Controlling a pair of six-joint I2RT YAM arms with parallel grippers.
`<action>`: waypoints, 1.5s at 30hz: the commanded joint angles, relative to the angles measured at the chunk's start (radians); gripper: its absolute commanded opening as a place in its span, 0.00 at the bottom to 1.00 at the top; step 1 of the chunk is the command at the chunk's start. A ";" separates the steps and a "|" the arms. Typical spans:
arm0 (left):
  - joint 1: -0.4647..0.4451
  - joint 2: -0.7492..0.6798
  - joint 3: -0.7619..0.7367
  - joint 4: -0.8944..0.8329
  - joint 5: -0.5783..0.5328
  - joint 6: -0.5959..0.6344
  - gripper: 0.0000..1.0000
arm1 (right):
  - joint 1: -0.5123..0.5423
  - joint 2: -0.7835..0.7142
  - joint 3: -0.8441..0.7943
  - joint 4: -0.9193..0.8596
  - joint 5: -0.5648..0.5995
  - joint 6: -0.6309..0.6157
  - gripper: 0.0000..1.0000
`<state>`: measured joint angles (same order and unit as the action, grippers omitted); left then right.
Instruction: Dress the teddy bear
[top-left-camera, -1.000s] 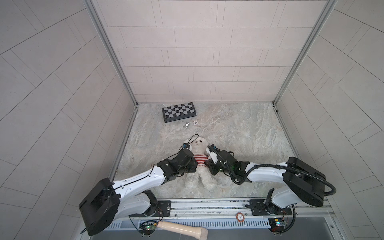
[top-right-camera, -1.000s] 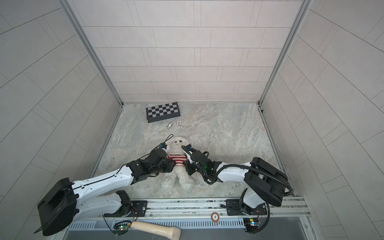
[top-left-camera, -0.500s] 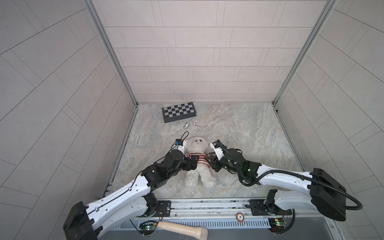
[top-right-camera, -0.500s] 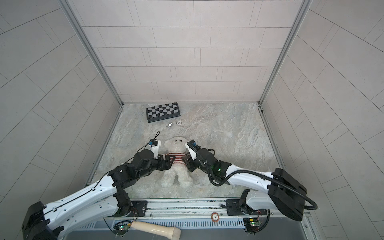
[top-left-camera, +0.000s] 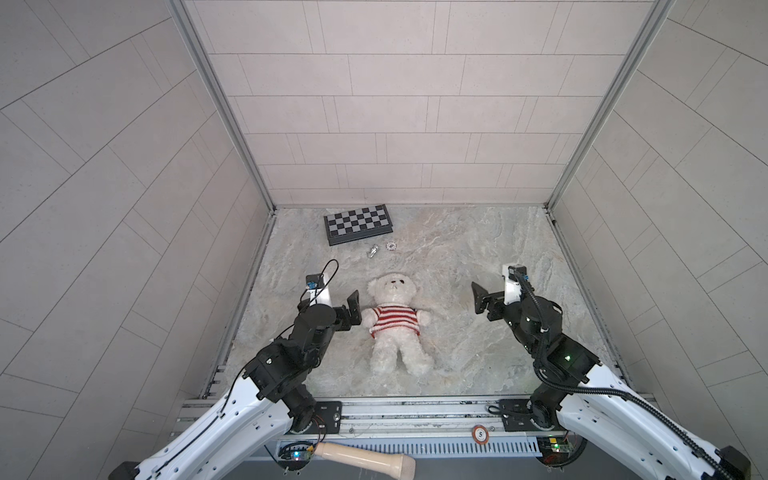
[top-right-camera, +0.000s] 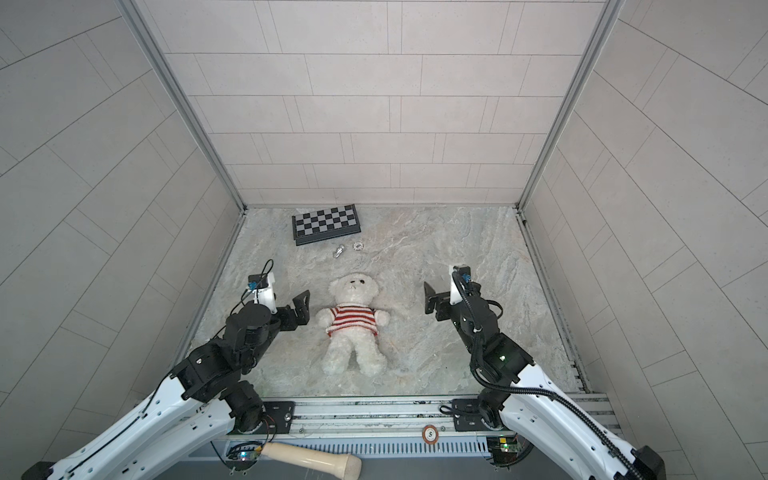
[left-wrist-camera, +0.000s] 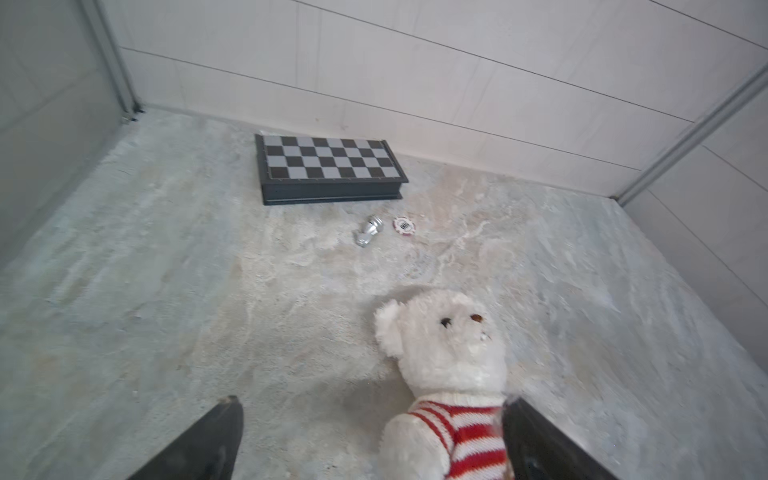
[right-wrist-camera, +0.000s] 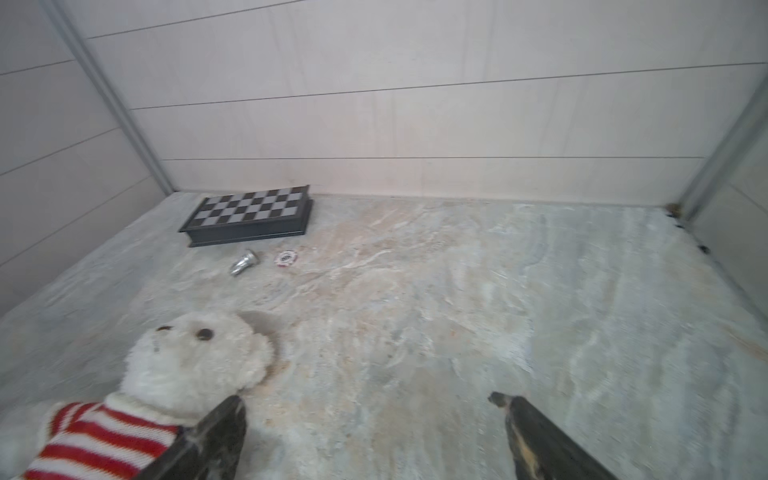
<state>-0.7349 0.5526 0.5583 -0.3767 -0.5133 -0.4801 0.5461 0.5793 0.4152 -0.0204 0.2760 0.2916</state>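
The fluffy white teddy bear (top-left-camera: 392, 291) (top-right-camera: 353, 291) lies on its back in the middle of the marble floor, face up, legs toward the front rail. A red-and-white striped sweater (top-left-camera: 395, 321) (top-right-camera: 352, 319) covers its torso, with both paws sticking out. My left gripper (top-left-camera: 352, 311) (top-right-camera: 302, 309) hovers open just left of the bear's arm, holding nothing. In the left wrist view the bear (left-wrist-camera: 444, 353) shows between the spread fingers of that gripper (left-wrist-camera: 374, 401). My right gripper (top-left-camera: 477, 299) (top-right-camera: 428, 299) is open and empty, well clear to the right. The right wrist view shows the bear (right-wrist-camera: 191, 361) beside my right gripper (right-wrist-camera: 368, 398).
A folded chessboard (top-left-camera: 358, 223) (top-right-camera: 325, 223) lies by the back wall. In front of it sit a toppled silver chess piece (top-left-camera: 372, 250) and a poker chip (top-left-camera: 391, 246). A wooden handle (top-left-camera: 365, 457) lies below the front rail. Tiled walls close in three sides.
Both grippers let go of the sweater, opened wide and drew back, the left leftward, the right farther right. The bear now lies uncovered by the arms.
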 joint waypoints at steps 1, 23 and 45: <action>0.009 -0.017 -0.025 0.054 -0.214 0.118 1.00 | -0.059 -0.047 -0.052 -0.022 0.185 -0.036 0.99; 0.066 -0.213 -0.441 0.573 -0.376 0.486 1.00 | -0.276 -0.040 -0.249 0.271 0.171 -0.210 1.00; 0.408 0.182 -0.539 1.073 -0.094 0.493 1.00 | -0.308 0.235 -0.304 0.532 0.293 -0.218 0.99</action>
<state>-0.3630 0.7006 0.0235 0.5777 -0.6674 0.0090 0.2413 0.7940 0.0834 0.4549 0.5510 0.0822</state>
